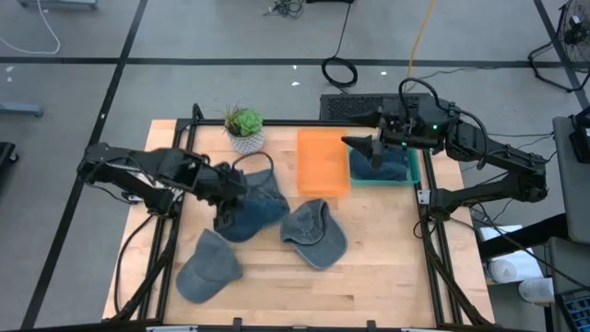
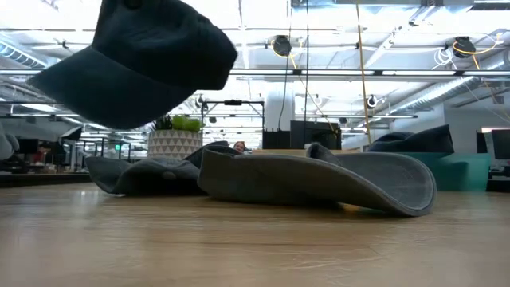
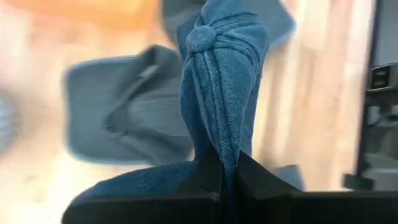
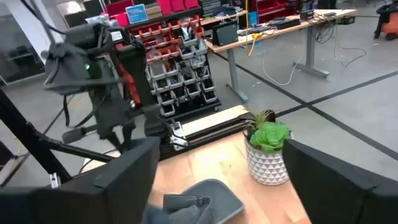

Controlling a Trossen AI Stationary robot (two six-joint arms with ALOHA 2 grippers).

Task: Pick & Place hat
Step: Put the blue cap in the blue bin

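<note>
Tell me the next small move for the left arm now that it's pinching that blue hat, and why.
Probably carry it right toward the teal bin. The left gripper is shut on the blue hat, already lifted off the table; the open right gripper hovers over that bin, where another hat already lies.

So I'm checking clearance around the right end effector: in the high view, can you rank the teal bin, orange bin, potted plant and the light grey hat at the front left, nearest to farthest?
From the right end effector, open over the bins:
1. Teal bin, right beneath it at the back right.
2. Orange bin, just to its left.
3. Potted plant, back centre-left.
4. Light grey hat, front left corner area.
</note>
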